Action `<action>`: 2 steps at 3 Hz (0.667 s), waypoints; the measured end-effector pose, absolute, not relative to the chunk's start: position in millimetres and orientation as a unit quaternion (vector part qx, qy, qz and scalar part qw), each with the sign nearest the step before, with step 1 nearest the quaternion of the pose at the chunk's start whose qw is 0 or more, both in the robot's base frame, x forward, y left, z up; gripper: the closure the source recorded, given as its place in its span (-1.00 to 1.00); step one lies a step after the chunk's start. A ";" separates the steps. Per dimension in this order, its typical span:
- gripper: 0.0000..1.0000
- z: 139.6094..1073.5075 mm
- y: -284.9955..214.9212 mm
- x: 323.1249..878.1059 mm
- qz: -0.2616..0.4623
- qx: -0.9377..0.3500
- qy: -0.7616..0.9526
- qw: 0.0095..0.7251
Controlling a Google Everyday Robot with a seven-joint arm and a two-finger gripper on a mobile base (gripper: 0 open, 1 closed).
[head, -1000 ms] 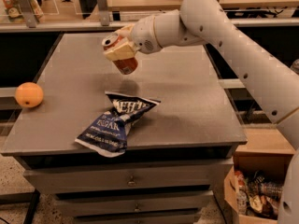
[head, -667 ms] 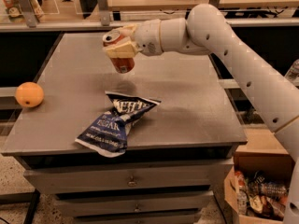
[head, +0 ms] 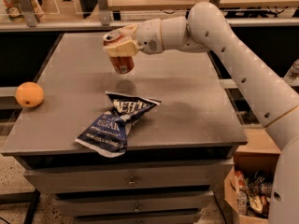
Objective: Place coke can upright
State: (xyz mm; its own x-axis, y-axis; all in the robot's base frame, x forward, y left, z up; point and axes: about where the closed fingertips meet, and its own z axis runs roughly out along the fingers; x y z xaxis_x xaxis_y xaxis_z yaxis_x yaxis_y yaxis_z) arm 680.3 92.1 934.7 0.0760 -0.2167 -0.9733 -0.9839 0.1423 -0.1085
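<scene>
– Grey cabinet top (head: 196,106) with drawers (head: 133,181) beneath it, and shelving along the back wall. What's lying on it?

– Round orange (head: 29,94) near the left edge. Dark blue chip bag (head: 117,122) crumpled towards the front, well apart from the fruit.

– And the coke can (head: 122,63)?

– Off the surface. It's up in the air above the rear middle of the top, behind the chip bag, with its shadow on the grey below it.

– Held by what?

– The gripper (head: 120,45), at the end of the white arm (head: 233,55) that reaches in from the right. Its fingers are clamped across the upper half of the can.

– Is the can straight?

– Nearly. Silver top points up and leans a little to the left, and the red-orange body with its white label patch hangs below the fingers.

– Anything beside the cabinet?

– Cardboard box (head: 247,190) on the floor at the lower right, with packets in it
</scene>
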 end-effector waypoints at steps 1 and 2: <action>0.22 912.2 83.0 686.2 0.393 -0.510 0.601 0.474; -0.25 887.6 72.8 689.6 0.402 -0.476 0.639 0.451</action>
State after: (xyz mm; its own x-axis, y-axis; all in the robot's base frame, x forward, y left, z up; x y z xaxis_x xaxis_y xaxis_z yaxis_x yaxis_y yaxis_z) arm 689.6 72.8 887.6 -0.1402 -0.2460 -0.9591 -0.9711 0.2233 0.0846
